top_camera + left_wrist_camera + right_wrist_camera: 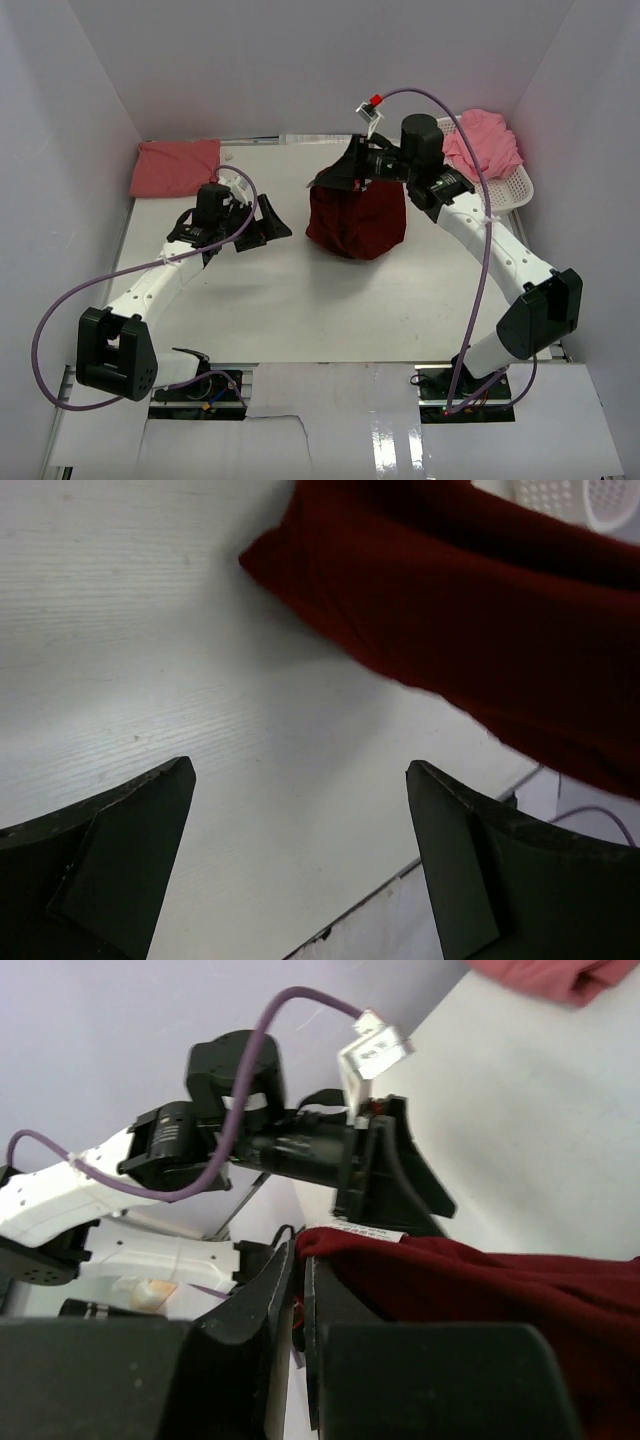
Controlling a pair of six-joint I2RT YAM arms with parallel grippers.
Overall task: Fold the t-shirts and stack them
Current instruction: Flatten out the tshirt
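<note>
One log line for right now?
right gripper: shut on maroon t-shirt | left gripper: open, empty | salmon t-shirt: folded, far left | pink t-shirt: in basket

**Three t-shirts across the far half of the table**

The middle t-shirt [356,225] is at the far centre of the table [300,310], with its top edge caught in the right gripper [325,182] above it. Its lower end seems to hang clear of the tabletop, though the overhead view does not settle that. The left gripper [272,232] is just left of it, apart from the cloth. Behind that gripper, in the far left corner, lies the corner t-shirt [175,167]. At the far right, behind the right arm, stands the basket [518,190], with the basket t-shirt [482,140] heaped in it.
</note>
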